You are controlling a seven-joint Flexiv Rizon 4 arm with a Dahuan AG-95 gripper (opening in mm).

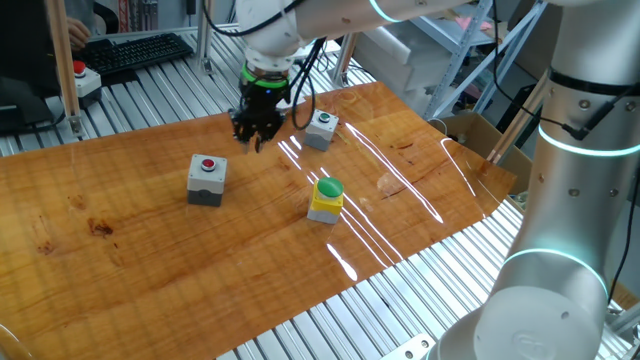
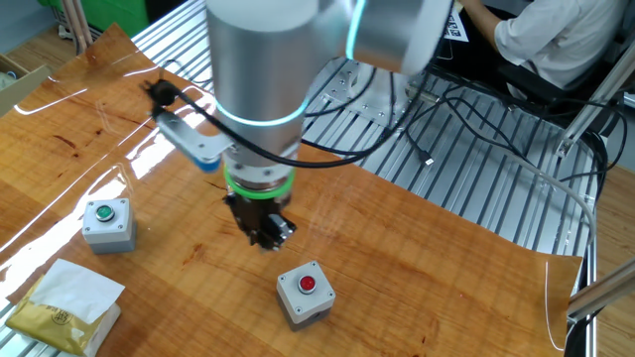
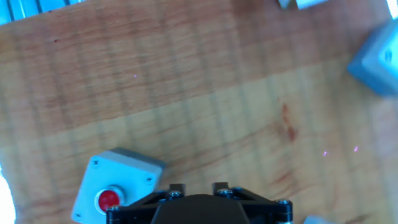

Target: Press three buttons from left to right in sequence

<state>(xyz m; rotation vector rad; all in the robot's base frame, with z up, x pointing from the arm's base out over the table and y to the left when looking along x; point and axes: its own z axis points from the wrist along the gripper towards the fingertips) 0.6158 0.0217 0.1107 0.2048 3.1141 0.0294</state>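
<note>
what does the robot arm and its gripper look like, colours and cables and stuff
The arm is made of thick silver-grey cylindrical segments, with glowing cyan-green light rings at the joints. Near the wrist sits a green band, and below it the black gripper with short dark fingers. Black cables loop loosely around the wrist. The other fixed view shows a pale grey bracket with a blue end mounted beside the wrist.

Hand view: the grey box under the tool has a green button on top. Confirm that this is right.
Not right. In the hand view the grey box below the tool carries a red button on top, not a green one. The rest stands: the box is grey.
</note>
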